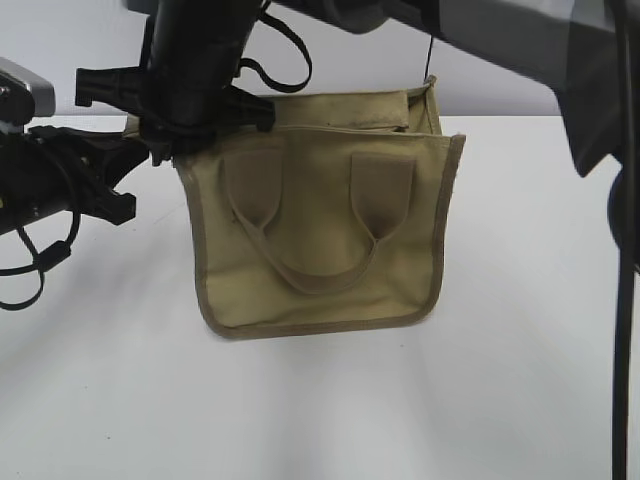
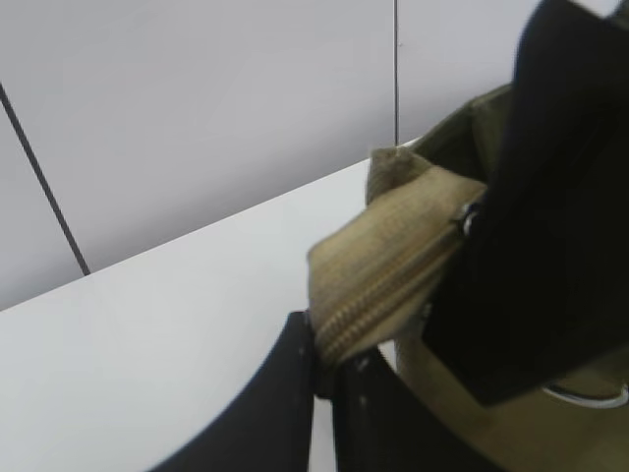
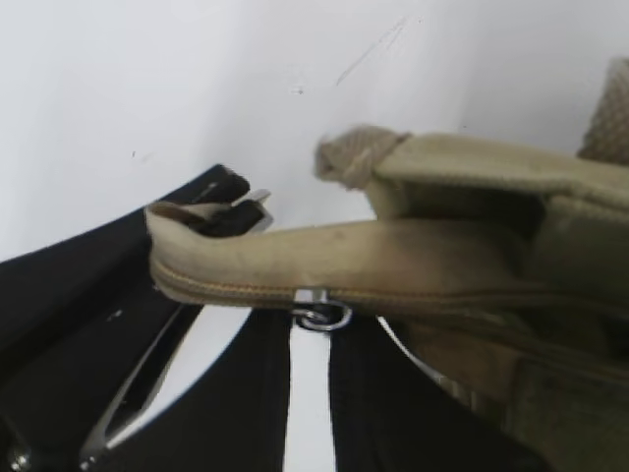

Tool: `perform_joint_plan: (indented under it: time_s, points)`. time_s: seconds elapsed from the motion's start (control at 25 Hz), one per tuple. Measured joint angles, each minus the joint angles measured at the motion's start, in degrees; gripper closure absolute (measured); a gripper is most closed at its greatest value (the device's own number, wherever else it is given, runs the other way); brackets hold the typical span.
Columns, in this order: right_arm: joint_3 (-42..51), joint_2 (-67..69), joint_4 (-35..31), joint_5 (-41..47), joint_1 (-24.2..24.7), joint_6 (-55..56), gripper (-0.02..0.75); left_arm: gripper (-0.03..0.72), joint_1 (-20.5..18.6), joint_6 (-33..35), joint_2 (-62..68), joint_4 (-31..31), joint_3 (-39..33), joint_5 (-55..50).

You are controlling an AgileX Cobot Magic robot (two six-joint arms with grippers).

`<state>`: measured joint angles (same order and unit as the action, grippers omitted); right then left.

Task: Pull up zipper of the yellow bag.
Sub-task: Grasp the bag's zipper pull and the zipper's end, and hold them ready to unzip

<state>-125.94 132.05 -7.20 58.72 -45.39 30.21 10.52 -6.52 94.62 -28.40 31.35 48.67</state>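
Note:
The yellow bag [image 1: 320, 250] rests on the white table, its top held up by thin black cords, with its handle drooping down the front. My left gripper [image 1: 145, 148] is shut on the end of the zipper tape [image 2: 319, 366]. The zipper [image 2: 383, 295] teeth run from there toward the bag. My right gripper [image 1: 190, 125] reaches across from the upper right. In the right wrist view its fingertips [image 3: 313, 329] pinch the silver pull tab [image 3: 320, 317] under the zipper line [image 3: 226, 287], near that same end. The bag's mouth gapes open on the right side [image 1: 400, 105].
The white table [image 1: 300, 410] runs under and around the bag, with a pale wall behind it. Black cables hang at the left [image 1: 40, 260] and along the right edge [image 1: 622, 330]. The right arm's body [image 1: 560, 60] crosses the top of the exterior view.

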Motion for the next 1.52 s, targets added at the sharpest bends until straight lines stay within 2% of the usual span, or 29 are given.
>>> perform_joint_plan:
  time_s: [0.2, 0.48, 0.68, 1.0, 1.24, 1.52]
  points:
    - [0.00, -2.05, -1.29, 3.04, -0.34, -3.56, 0.678, 0.682, 0.00, 0.00, 0.00, -0.23, 0.00, 0.05]
    - [0.00, -3.76, -13.15, 7.31, 2.09, -11.29, 0.678, 0.682, 0.00, 0.00, -0.05, -1.14, 0.04, 1.03]
    - [0.00, -4.14, -18.06, 9.71, 5.24, -15.07, 0.678, 0.682, 0.05, -0.86, -0.11, -1.22, 0.04, 0.71]
    - [0.00, -4.33, -26.11, 10.77, 9.83, -18.72, 0.678, 0.682, 0.31, -3.94, -2.78, -0.76, 0.31, -8.73]
    - [0.05, -4.33, -26.91, 10.77, 10.72, -19.36, 0.678, 0.682, 0.67, -4.98, -4.94, 0.34, 0.50, -13.29]
    - [0.05, -4.33, -27.94, 11.15, 11.32, -19.42, 0.678, 0.682, 2.84, -5.26, -5.07, 0.31, 0.50, -15.84]
